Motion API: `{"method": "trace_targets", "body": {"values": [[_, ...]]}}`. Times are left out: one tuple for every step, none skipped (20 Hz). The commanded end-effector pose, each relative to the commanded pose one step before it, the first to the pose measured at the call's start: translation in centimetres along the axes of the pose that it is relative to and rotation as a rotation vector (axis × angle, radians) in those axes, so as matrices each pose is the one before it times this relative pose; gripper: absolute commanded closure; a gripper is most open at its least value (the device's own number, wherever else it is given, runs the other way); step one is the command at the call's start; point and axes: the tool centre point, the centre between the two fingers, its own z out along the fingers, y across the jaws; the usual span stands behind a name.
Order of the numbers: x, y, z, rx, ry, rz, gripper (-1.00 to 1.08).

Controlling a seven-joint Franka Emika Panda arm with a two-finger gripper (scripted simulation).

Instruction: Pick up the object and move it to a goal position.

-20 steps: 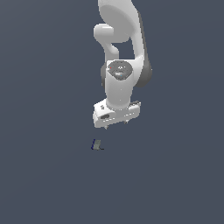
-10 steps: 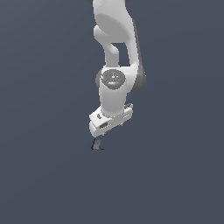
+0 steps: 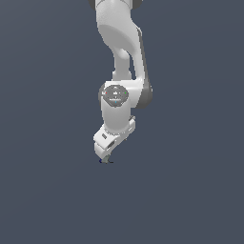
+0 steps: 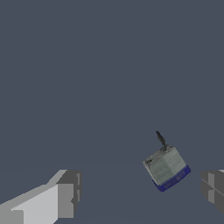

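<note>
Lowered since half a second ago, the white arm (image 3: 119, 71) now brings its gripper (image 3: 106, 158) down towards the grey surface (image 3: 47, 190), over the object (image 3: 106, 161), which has not shifted. From the exterior view the block is partly hidden behind the gripper's white hand. On the wrist view the gripper (image 4: 140, 192) is spread wide, and the object (image 4: 166, 167) sits between the fingers (image 4: 65, 194), closer to one, seemingly touching neither; it rests tilted on the surface.
</note>
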Motion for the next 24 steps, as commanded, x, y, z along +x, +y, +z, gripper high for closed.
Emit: {"method": "trace_targets", "body": {"values": [[-0.186, 0.577, 0.531, -0.00005, 0.00066, -0.06299, -0.92], [-0.093, 0.220, 0.211, 0.00003, 0.00032, -0.02446, -0.92], [-0.100, 0.217, 0.211, 0.00004, 0.00036, -0.02443, -0.92], [-0.106, 0.214, 0.211, 0.00004, 0.00041, -0.02441, -0.92], [-0.114, 0.210, 0.212, 0.00003, 0.00045, -0.02437, -0.92], [-0.121, 0.207, 0.212, 0.00003, 0.00049, -0.02434, -0.92], [-0.127, 0.203, 0.212, 0.00002, 0.00054, -0.02432, -0.92], [-0.133, 0.198, 0.212, 0.00001, 0.00058, -0.02429, -0.92], [-0.140, 0.194, 0.212, -0.00001, 0.00063, -0.02425, -0.92], [-0.146, 0.190, 0.212, -0.00003, 0.00067, -0.02423, -0.92], [-0.153, 0.185, 0.212, -0.00005, 0.00071, -0.02419, -0.92], [-0.157, 0.178, 0.209, -0.00007, 0.00074, -0.02388, -0.92], [-0.155, 0.165, 0.199, -0.00009, 0.00074, -0.02271, -0.92], [-0.152, 0.152, 0.189, -0.00010, 0.00073, -0.02145, -0.92], [-0.146, 0.139, 0.178, -0.00012, 0.00072, -0.02021, -0.92], [-0.141, 0.127, 0.167, -0.00013, 0.00070, -0.01896, -0.92], [-0.136, 0.116, 0.156, -0.00014, 0.00067, -0.01771, -0.92], [-0.128, 0.104, 0.145, -0.00015, 0.00064, -0.01649, -0.92], [-0.123, 0.095, 0.134, -0.00015, 0.00061, -0.01523, -0.92], [-0.113, 0.084, 0.124, -0.00015, 0.00057, -0.01402, -0.92], [-0.106, 0.075, 0.113, -0.00015, 0.00053, -0.01278, -0.92], [-0.096, 0.066, 0.102, -0.00015, 0.00049, -0.01156, -0.92], [-0.088, 0.058, 0.091, -0.00014, 0.00044, -0.01032, -0.92], [-0.077, 0.050, 0.080, -0.00013, 0.00039, -0.00913, -0.92]]}}
